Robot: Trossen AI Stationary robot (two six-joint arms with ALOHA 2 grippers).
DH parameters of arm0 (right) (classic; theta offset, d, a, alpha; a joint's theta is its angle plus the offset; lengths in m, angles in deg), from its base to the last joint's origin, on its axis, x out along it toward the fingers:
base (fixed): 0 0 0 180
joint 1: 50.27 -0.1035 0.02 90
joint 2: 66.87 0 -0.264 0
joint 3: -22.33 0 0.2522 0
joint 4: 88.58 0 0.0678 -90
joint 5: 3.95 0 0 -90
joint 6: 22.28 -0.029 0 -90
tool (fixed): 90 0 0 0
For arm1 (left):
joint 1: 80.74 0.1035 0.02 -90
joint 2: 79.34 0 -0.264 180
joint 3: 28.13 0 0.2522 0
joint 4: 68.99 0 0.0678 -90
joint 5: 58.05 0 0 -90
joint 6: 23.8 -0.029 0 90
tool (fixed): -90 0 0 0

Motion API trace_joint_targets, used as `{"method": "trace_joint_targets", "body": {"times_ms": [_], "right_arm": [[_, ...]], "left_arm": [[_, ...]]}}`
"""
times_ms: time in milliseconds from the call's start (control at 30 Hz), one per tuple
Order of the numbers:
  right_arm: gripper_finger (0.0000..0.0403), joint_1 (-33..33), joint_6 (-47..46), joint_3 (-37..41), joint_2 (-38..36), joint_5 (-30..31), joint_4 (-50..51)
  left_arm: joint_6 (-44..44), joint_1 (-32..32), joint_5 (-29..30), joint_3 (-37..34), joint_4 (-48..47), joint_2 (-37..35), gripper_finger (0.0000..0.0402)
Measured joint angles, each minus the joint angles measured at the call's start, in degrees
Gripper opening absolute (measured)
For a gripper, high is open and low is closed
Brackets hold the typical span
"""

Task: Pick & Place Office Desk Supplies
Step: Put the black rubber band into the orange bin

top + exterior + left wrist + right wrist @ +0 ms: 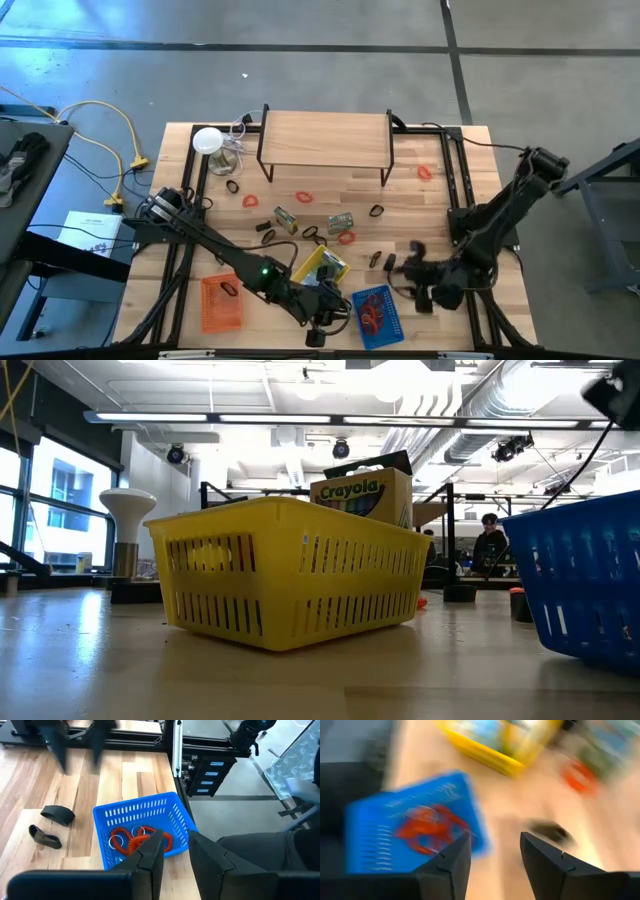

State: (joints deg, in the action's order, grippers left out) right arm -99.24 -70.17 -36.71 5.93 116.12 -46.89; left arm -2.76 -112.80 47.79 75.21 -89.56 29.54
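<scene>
Your right pincer (491, 851) hangs open and empty beside the blue basket (377, 316) of red rubber bands (142, 836). Left pincer (176, 854) gapes narrowly above it. Black clips (57, 814) lie on the bench (440, 210).

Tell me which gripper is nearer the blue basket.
Left. The left gripper hangs beside the blue basket of red loops, close to its edge. The right gripper hovers a bit farther off on the basket's other side, with nothing between its fingers.
</scene>
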Motion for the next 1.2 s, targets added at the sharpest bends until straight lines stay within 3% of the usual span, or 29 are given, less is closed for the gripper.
{"method": "trace_joint_targets", "body": {"times_ms": [133,333,533,800,933,1200], "right_arm": [[0.0148,0.0,-15.5,0.8,-1.4,4.4,14.7],[0.0146,0.3,-22.7,6.8,-1.2,5.4,11.6],[0.0146,3.8,-20.4,12.5,-1.1,4.1,3.7],[0.0173,8.0,-5.3,14.4,-1.1,1.0,-9.6],[0.0193,9.2,-5.6,14.4,-1.1,-2.0,-11.3],[0.0257,9.4,-9.7,14.4,0.1,-2.3,-10.6]], "left_arm": [[0.0,0.0,0.0,0.0,0.0,0.0,0.0086],[1.0,0.0,0.0,0.0,0.0,0.0,0.0086],[1.7,0.0,0.0,0.0,0.0,0.0,0.0086],[1.7,0.0,0.0,0.0,-0.9,0.0,0.0086],[1.7,-0.1,0.0,0.0,-1.1,0.0,0.0086],[1.7,-0.7,0.0,0.0,-2.0,0.0,0.0086]]}}
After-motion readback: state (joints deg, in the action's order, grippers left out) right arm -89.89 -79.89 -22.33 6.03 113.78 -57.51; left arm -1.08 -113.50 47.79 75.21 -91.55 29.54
